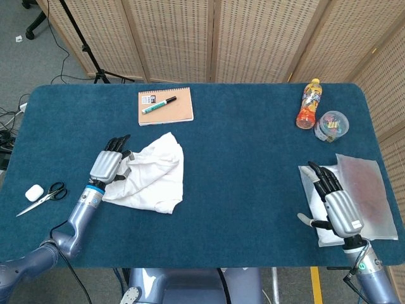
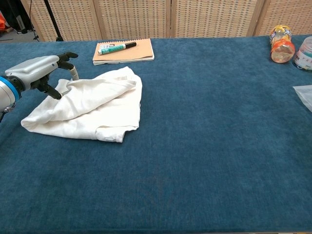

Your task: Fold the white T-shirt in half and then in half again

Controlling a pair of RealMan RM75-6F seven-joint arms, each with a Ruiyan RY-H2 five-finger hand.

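T-shirt: white T-shirt (image 1: 150, 174) lies rumpled and partly folded on the blue table (image 1: 240, 164), its near-left edge under the left hand.
Left hand: left hand (image 1: 107, 166) rests palm down on the shirt's edge, fingers curled onto the cloth; whether it actually grips the fabric I cannot tell.
Beyond the left hand: notebook (image 1: 166, 106) with a green marker (image 1: 158, 104) lying on it.
Outward of the left hand: scissors (image 1: 42, 197) and a small white case (image 1: 33, 192).
Right hand: right hand (image 1: 335, 204), far from the shirt, released, fingers apart, hovering over a white cloth (image 1: 314, 190) beside a plastic bag (image 1: 368, 193).
Beyond the right hand: orange bottle (image 1: 308, 104) and a clear tub (image 1: 331, 125).
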